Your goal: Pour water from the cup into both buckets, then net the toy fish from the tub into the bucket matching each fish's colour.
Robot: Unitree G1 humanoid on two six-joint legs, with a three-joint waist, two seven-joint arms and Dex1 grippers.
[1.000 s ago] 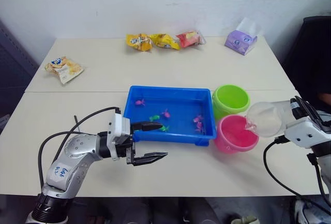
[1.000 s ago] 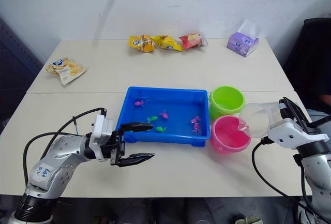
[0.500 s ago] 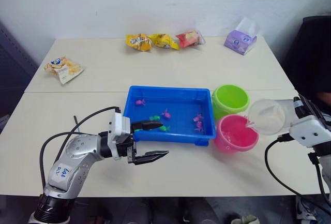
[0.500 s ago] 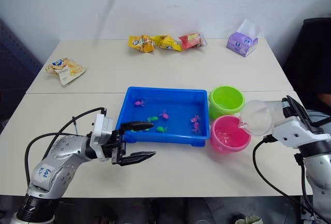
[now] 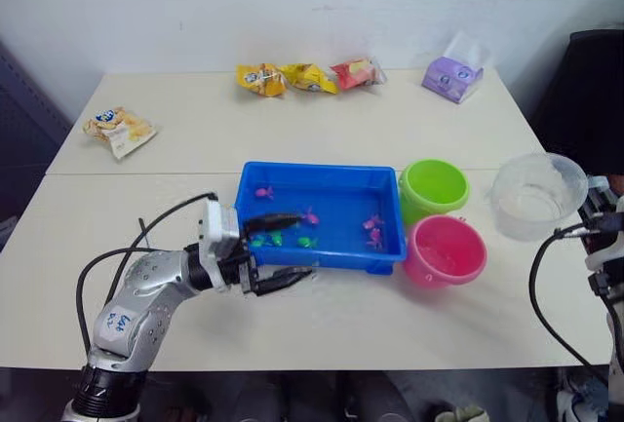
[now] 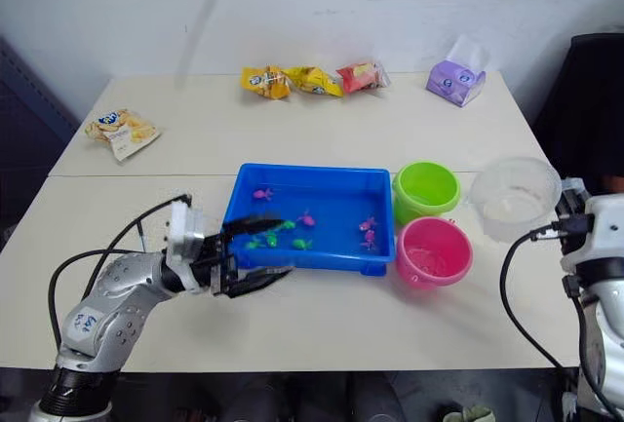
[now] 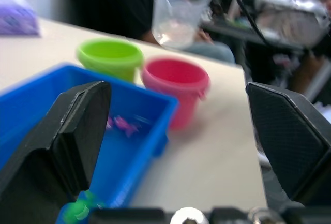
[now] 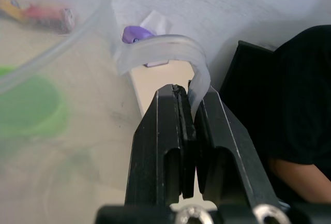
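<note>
At table's right edge, cup (image 6: 514,196) is held upright and raised by right gripper (image 8: 187,114), jaws clamped on its thin handle, just beside pink bucket (image 6: 433,251) and green bucket (image 6: 425,188). Little water is seen in cup, so it is judged light; clear plastic likely slick and flexible, handle the best hold. Left gripper (image 6: 252,251) is seen with jaws open, empty, at near rim of tub (image 6: 255,261), where fish (image 6: 307,218) float.
</note>
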